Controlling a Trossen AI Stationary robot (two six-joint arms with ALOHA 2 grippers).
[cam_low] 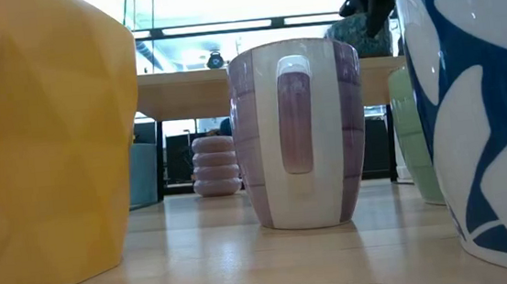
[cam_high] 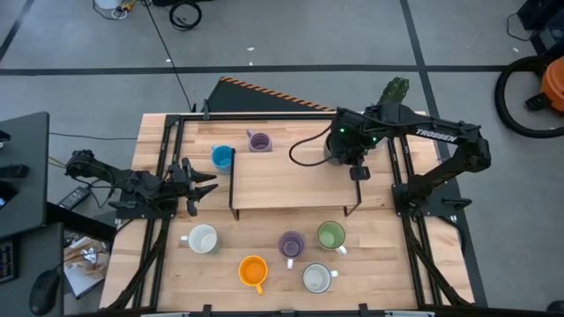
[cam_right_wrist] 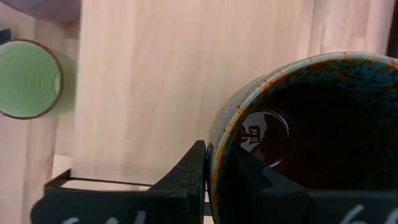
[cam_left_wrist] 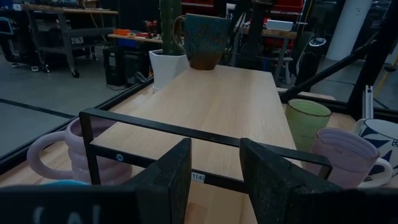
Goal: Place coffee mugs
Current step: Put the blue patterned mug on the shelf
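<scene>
holding the dark brown mug (cam_right_wrist: 311, 137) by its rim, the right claw (cam_right_wrist: 214, 171) is closed on it over the raised shelf's (cam_high: 282, 180) far right end.
the mug stands upright, its mouth facing straight up at the wrist; the left claw (cam_left_wrist: 214, 180), part open and empty, waits at the shelf's left end, near the blue mug (cam_high: 222, 157).

The table (cam_high: 273, 264) is seen as pale wood, smooth and matt; the shelf (cam_left_wrist: 214, 106) is topped with the same light wood and framed in thin black metal; the mugs look glazed ceramic, the purple mug (cam_low: 299, 133) glossy with faint bands, the brown mug (cam_right_wrist: 311, 137) speckled and shiny inside; the left gripper (cam_left_wrist: 214, 186) pads (cam_left_wrist: 273, 186) appear rough and matt.
</scene>
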